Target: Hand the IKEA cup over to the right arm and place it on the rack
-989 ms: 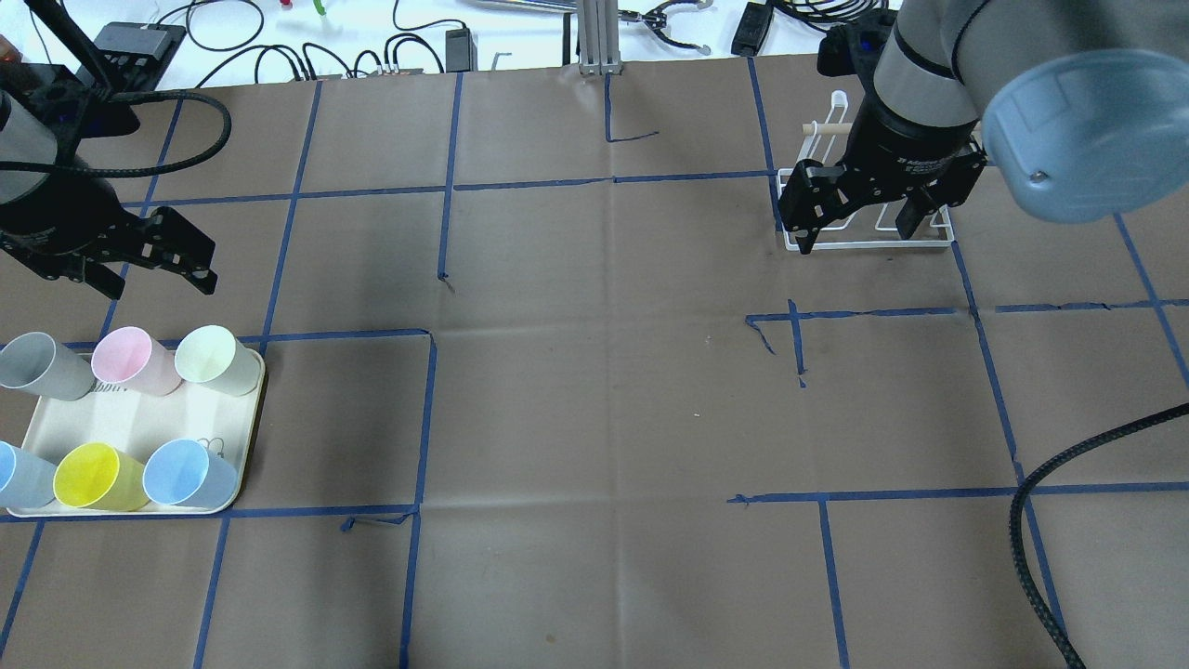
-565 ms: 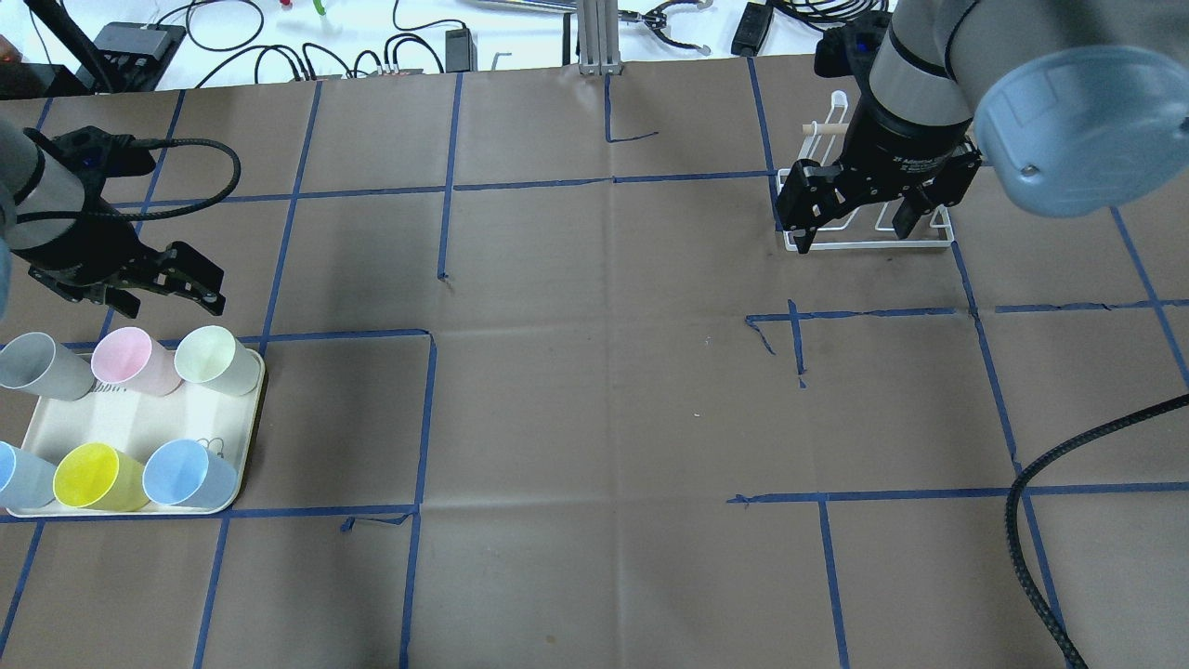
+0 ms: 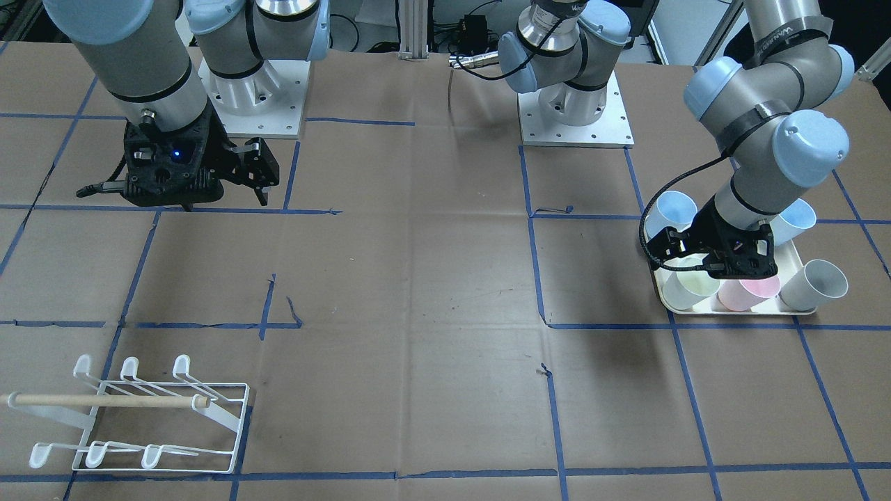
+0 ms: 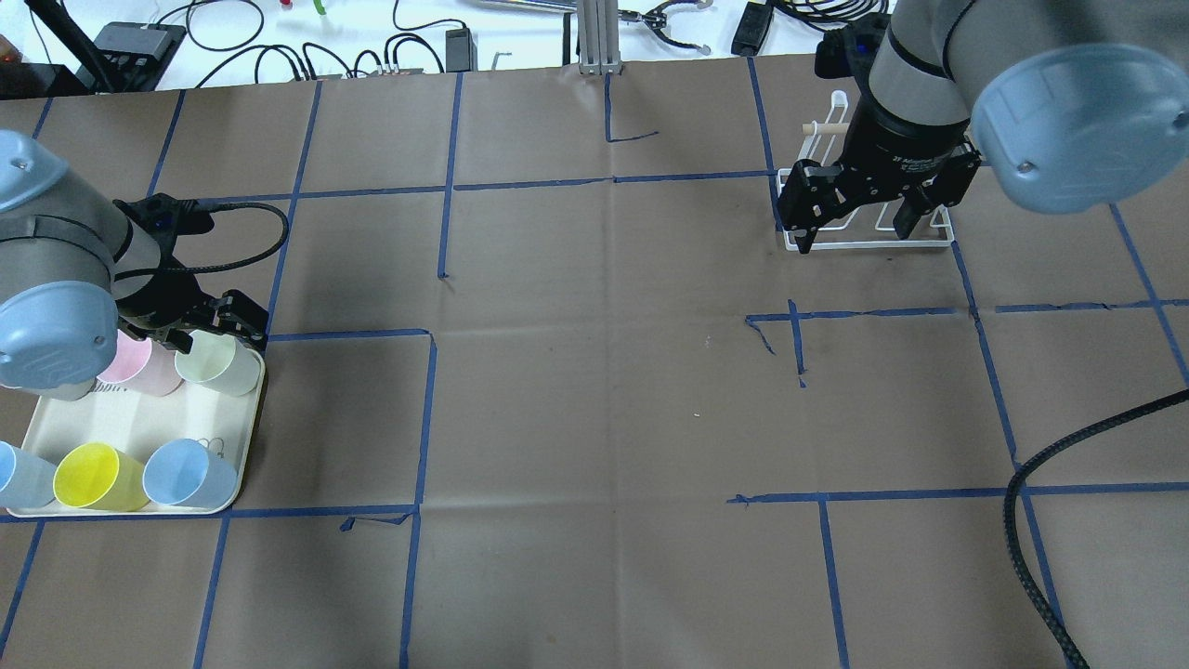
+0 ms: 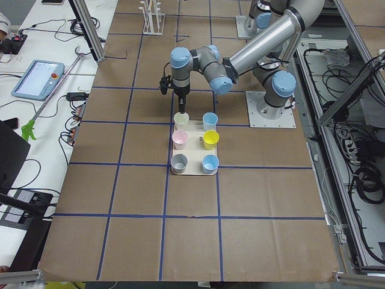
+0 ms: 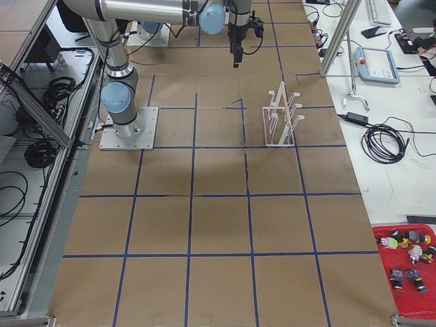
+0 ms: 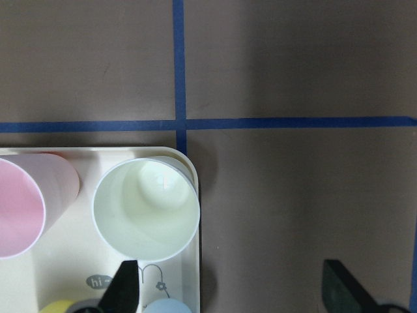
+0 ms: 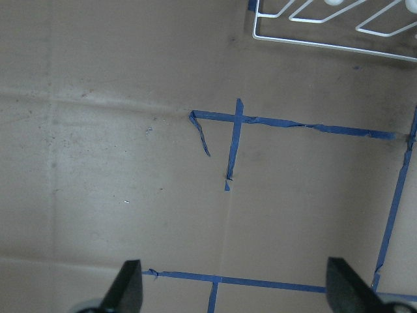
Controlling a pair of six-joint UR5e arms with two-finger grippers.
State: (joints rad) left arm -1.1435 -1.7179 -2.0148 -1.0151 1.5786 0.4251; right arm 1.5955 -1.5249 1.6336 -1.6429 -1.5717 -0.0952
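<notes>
Several IKEA cups stand on a cream tray (image 4: 139,418) at the left. My left gripper (image 4: 200,327) is open and empty, just above the pale green cup (image 4: 218,364) at the tray's far right corner. In the left wrist view the gripper (image 7: 234,290) is wide open, and the pale green cup (image 7: 144,210) lies close to its left finger, beside the pink cup (image 7: 23,202). My right gripper (image 4: 850,209) is open and empty, hovering in front of the white wire rack (image 3: 139,410). The rack's edge shows in the right wrist view (image 8: 326,29).
The tray also holds a pink cup (image 4: 139,364), a yellow cup (image 4: 93,476), two blue cups (image 4: 186,474) and a grey cup mostly hidden under my left arm. A black cable (image 4: 1031,520) hangs at the right. Blue tape lines grid the brown paper.
My left arm has swung toward the tray and lowered, so its open gripper now sits over the pale green cup. My right gripper has barely moved.
</notes>
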